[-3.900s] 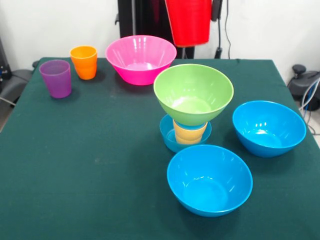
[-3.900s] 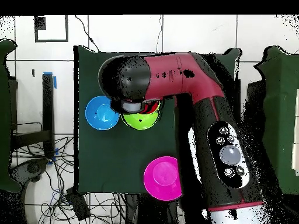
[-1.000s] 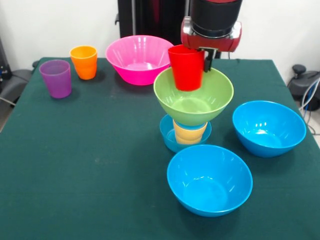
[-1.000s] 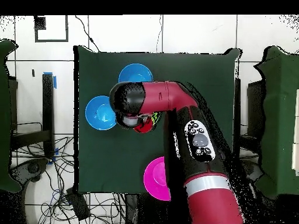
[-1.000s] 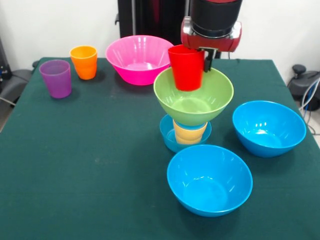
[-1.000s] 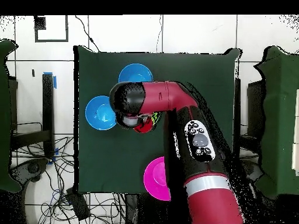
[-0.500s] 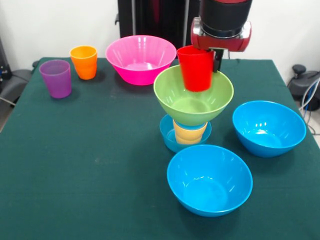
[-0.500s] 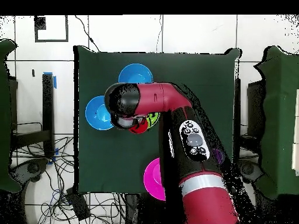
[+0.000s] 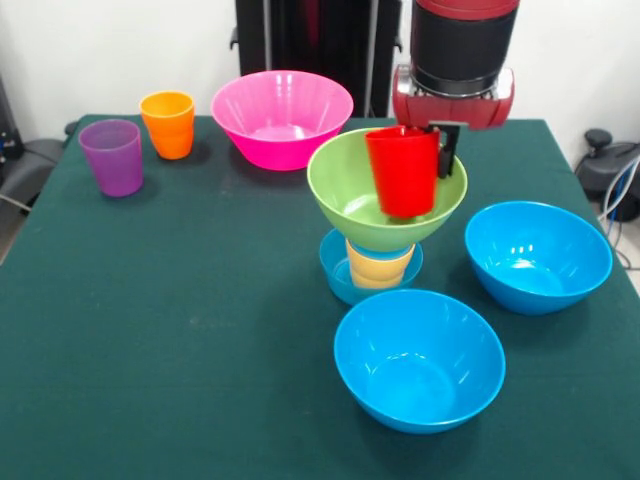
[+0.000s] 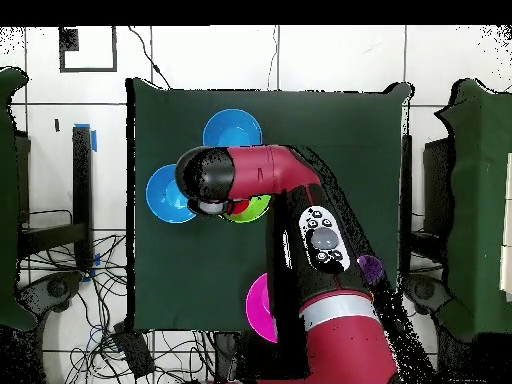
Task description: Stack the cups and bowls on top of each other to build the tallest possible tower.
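- Holding a red cup [image 9: 403, 170] by its rim, the gripper [image 9: 440, 150] hangs over the green bowl [image 9: 386, 189]; the cup sits low inside the bowl's mouth, tilted a little, and whether it touches the bottom cannot be told.
- The pincer is clenched on the red cup, 1 dark finger showing at the cup's right edge.
- Tower [image 9: 380, 230] so far has 4 pieces: a small blue bowl [image 9: 338, 272] as base, a yellow-orange cup [image 9: 379, 266] in it, a blue cup nested in that, and the green bowl on top.
- Left unstacked on the green table [image 9: 180, 330]: a purple cup [image 9: 111, 156], an orange cup [image 9: 168, 124], a pink bowl [image 9: 281, 116], and 2 large blue bowls [image 9: 419, 359], 1 nearer the camera and 1 to the right [image 9: 538, 256].
- By my judgement the task is under half done; the red cup would be piece 5.
- Compared with half a second ago, the cup is lower and further right, now inside the bowl.
- Overhead, the arm [image 10: 300, 250] covers most of the tower.
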Robot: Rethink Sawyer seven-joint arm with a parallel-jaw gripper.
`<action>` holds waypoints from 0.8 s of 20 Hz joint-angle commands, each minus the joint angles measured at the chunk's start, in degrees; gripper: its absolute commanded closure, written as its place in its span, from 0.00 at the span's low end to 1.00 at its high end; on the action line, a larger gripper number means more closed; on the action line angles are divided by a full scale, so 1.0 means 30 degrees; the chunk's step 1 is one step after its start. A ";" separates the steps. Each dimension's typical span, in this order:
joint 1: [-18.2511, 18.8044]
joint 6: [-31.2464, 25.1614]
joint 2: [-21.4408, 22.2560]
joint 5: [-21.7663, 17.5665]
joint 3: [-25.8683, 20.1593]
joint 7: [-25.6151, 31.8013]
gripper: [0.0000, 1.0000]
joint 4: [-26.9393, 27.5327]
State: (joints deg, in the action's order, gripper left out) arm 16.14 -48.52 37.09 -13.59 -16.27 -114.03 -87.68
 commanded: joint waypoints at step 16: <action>-0.1134 -0.0315 -0.0571 0.0145 0.2168 -0.1658 1.00 -0.1513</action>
State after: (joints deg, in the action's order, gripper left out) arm 13.02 -46.60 37.03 -13.49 -10.71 -114.03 -89.23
